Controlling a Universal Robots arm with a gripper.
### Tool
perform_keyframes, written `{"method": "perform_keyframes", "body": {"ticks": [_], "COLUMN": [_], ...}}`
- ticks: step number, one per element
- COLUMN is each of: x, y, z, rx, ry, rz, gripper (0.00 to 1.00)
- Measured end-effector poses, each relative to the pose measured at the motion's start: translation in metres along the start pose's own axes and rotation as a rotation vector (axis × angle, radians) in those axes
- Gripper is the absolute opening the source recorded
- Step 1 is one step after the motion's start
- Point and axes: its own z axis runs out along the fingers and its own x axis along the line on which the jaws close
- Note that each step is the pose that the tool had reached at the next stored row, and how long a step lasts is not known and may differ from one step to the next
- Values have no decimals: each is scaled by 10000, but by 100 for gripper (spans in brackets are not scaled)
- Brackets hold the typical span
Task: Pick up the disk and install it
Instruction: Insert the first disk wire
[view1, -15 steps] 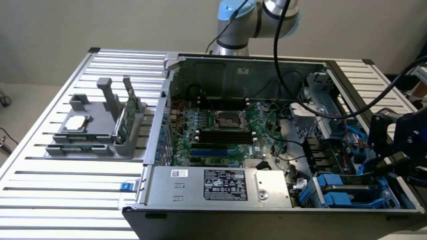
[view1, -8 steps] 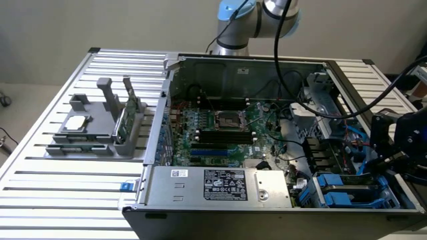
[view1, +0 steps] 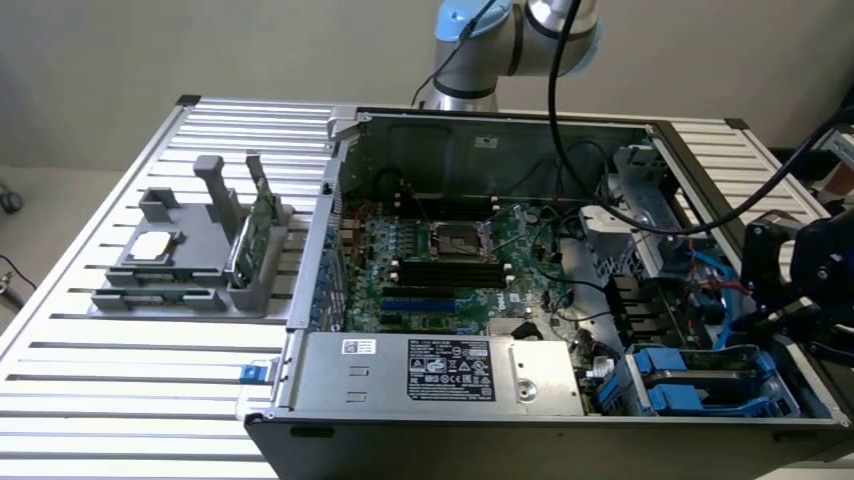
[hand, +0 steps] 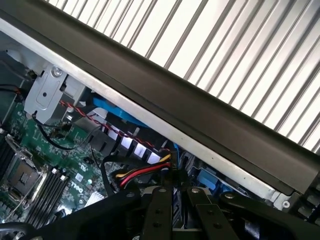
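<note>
The disk (view1: 705, 368) is a grey slab framed by a blue plastic carrier. It lies in the drive bay at the front corner of the open computer case (view1: 400, 370), on the exterior view's right. My gripper (view1: 797, 315) hangs above the case's side wall, just over and beside that bay. In the wrist view my gripper (hand: 173, 192) has its dark fingers (hand: 159, 210) drawn close together, with a dark cable between them. Blue carrier plastic (hand: 207, 179) shows just past the fingertips, under the case wall (hand: 200, 120).
The motherboard (view1: 447, 250) and power supply (view1: 441, 370) sit inside the case, with red and yellow cables (hand: 142, 172) near the fingers. A grey fixture (view1: 187, 260) on the slatted table (view1: 120, 380) holds a square chip (view1: 151, 245) and a green card (view1: 254, 235).
</note>
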Motion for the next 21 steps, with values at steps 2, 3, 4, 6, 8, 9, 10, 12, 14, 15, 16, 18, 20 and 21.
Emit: {"method": "perform_keyframes", "body": {"ticks": [2,3,4,6,8,9,10,12,14,15,16,18,20,21], "x": [3,4,5,15,37,53,68,94,107,112,114,116,117,117], "y": [-4,-5,-8,-25,-72,-105,-136,-190,-213,-221,-226,-229,-229,-229], "z": [-7,-8,-9,-13,-16,-17,-19,-20,-19,-18,-19,-19,-19,-19], "rx": [-19,-26,-31,-34,-35,-35,-34,-35,-40,-45,-51,-66,-90,-100], "ry": [16,17,15,9,10,11,11,11,8,6,1,-18,-60,-84], "rz": [47,75,97,118,118,118,118,118,143,169,201,298,475,566], "gripper": [16,16,16,16,16,16,16,16,16,16,16,16,16,16]}}
